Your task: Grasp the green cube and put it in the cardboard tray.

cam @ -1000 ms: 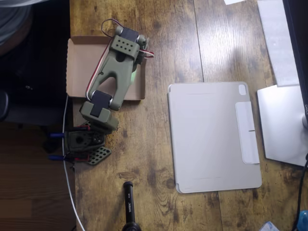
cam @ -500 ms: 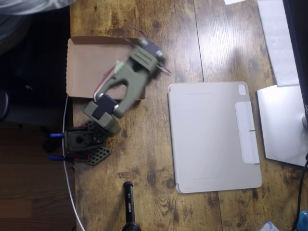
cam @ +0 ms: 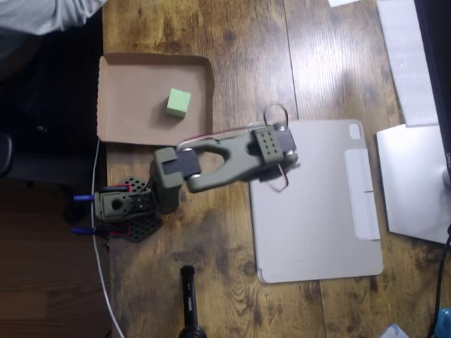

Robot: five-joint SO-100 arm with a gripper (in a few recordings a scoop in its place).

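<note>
A pale lime, matte green cube (cam: 178, 102) sits inside the cardboard tray (cam: 127, 123); fingers' state unclear.

The wooden tabletop (cam: 232, 63) carries the cardboard tray (cam: 127, 98) at upper left. A flat grey tablet-like pad (cam: 317, 211) lies at centre-right, and the olive arm's base (cam: 123, 208) sits just below the tray.
</note>
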